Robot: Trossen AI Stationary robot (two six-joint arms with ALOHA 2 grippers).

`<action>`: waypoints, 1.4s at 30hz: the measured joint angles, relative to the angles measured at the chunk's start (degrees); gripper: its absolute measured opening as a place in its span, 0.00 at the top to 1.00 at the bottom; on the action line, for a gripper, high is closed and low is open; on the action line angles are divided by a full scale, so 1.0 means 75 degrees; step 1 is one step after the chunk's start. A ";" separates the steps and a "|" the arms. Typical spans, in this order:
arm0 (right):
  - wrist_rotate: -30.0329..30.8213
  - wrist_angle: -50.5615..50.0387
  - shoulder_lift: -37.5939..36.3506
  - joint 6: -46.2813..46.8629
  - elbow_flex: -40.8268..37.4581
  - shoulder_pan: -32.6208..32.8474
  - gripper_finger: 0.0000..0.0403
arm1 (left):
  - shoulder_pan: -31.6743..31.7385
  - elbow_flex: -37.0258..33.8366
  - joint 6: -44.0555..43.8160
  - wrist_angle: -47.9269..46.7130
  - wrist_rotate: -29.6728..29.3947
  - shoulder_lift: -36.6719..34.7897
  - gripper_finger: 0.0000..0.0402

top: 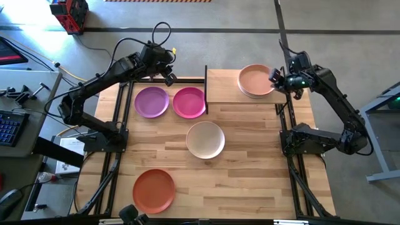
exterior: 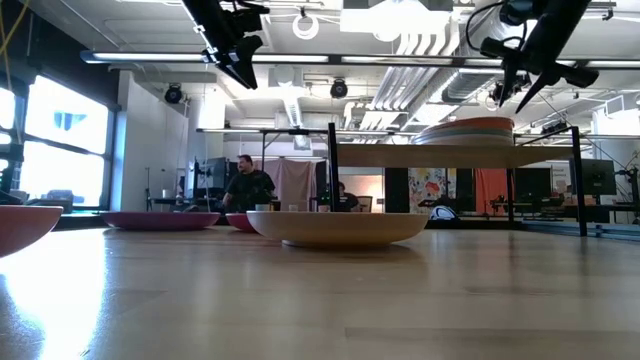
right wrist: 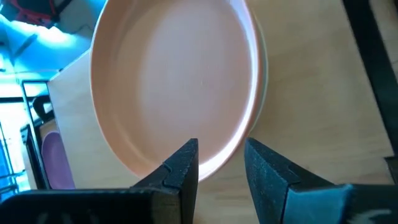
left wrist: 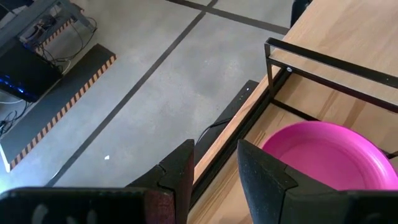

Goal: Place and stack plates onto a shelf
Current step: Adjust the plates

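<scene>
A stack of plates with a peach one on top (top: 255,80) (right wrist: 174,81) rests on the right half of the light-wood shelf (top: 224,87) (exterior: 400,155). Paler rims show under it. On the table lie a purple plate (top: 152,102), a magenta plate (top: 189,102) (left wrist: 329,155), a cream plate (top: 205,139) (exterior: 338,226) and an orange-red plate (top: 154,190). My right gripper (top: 275,78) (right wrist: 221,158) is open, raised just above and beside the stack's right rim, touching nothing. My left gripper (top: 169,78) (left wrist: 214,168) is open, high over the table's far edge behind the magenta plate.
The shelf's left half (top: 219,84) is bare, with its black frame post (top: 206,90) standing next to the magenta plate. Black arm-mount rails (top: 119,119) (top: 289,125) run along both table sides. People sit in the room beyond (exterior: 247,185).
</scene>
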 joint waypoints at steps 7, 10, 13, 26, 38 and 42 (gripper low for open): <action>0.0102 0.0242 0.0125 -0.0040 0.0000 0.0179 0.73 | 0.0000 0.0000 -0.0003 0.0003 0.0000 -0.0002 0.72; 0.0255 0.0198 0.0208 -0.0036 0.0000 0.0376 0.73 | 0.0000 0.0000 -0.0006 0.0003 -0.0001 -0.0002 0.72; 0.0491 0.0172 0.0313 0.0092 0.0000 0.0613 0.73 | 0.0000 0.0000 -0.0009 0.0003 -0.0001 -0.0002 0.72; 0.1104 0.0196 0.0590 0.0315 -0.0003 0.1369 0.73 | 0.0000 0.0000 -0.0066 0.0000 -0.0001 -0.0002 0.72; 0.1258 0.2456 0.0570 0.0370 -0.0003 0.2595 0.73 | 0.0003 0.0000 -0.0187 -0.0003 -0.0001 -0.0002 0.72; 0.1818 0.3651 0.0871 0.0409 -0.0003 0.3538 0.73 | 0.0003 0.0000 -0.0184 -0.0003 -0.0001 -0.0002 0.72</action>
